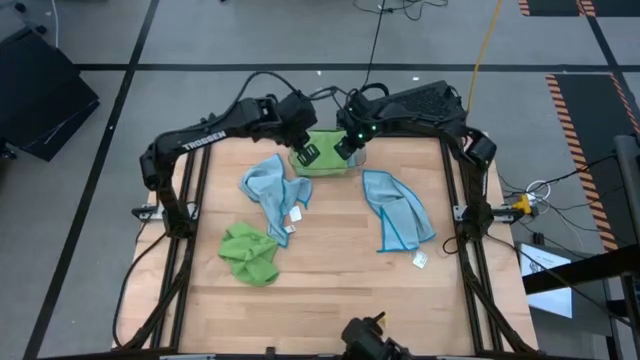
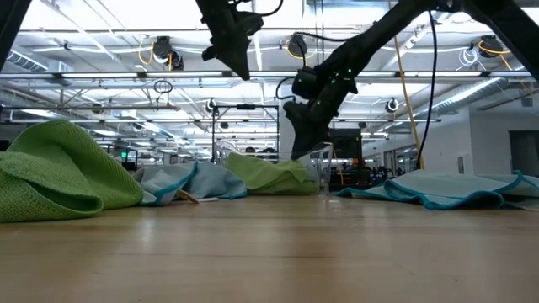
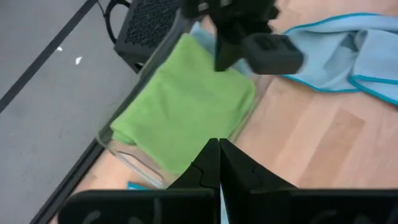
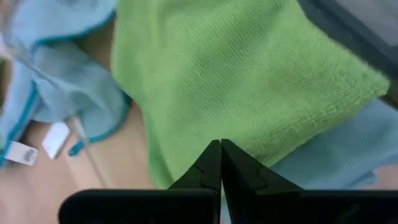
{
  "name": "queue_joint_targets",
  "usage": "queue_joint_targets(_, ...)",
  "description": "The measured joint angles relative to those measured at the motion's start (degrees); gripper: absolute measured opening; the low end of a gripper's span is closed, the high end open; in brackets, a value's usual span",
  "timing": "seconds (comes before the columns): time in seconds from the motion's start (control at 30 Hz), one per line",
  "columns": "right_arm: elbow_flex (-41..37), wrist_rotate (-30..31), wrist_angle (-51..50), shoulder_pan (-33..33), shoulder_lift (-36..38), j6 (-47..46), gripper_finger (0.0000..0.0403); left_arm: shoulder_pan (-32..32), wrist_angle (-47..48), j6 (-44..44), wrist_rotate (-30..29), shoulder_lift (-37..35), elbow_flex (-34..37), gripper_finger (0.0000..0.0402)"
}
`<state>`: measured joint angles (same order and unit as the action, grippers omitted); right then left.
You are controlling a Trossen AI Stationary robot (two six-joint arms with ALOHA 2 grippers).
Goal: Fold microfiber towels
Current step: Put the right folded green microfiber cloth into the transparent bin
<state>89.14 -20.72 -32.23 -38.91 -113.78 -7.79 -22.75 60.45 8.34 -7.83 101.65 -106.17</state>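
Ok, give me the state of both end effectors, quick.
Left end effector: closed, empty, above the folded green towel in the clear bin.
Right end effector: closed, empty, over the same towel.

Lime green towels [image 1: 249,254], light blue towels [image 1: 398,210] (teal-edged)

Layout relative to the bin [image 1: 352,166], which stands at the table's [image 1: 330,290] far edge, mid-width. 1 folded towel [image 1: 322,165] lies in the bin, on top of another. Both grippers, left [image 1: 307,153] and right [image 1: 346,148], hang closed above the bin, the right one low, the left one much higher. Left-front of the bin: 1 towel [image 1: 272,190], with a crumpled towel [image 1: 249,254] nearer the front. Right-front of the bin: 1 spread towel [image 1: 398,212].
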Motion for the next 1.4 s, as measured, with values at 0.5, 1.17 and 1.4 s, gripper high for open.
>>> queue_joint_targets(0.5, 0.1, -0.08, -0.75, 0.37, 4.72, -0.11, 0.0, 0.11, -6.3, -1.81, 1.98, 0.02, 11.89, 0.0001)
queue_joint_targets(1.17, 0.04, 1.39, -8.1, 0.69, 16.94, -2.05, 0.0, -6.62, -24.99, -19.5, 2.63, 8.73, 22.1, 0.0001)
queue_joint_targets(1.4, 0.04, 1.42, -11.42, 2.26, 16.98, -3.32, 0.0, -6.84, -26.84, -21.42, 1.14, 11.62, 22.08, 0.0001)
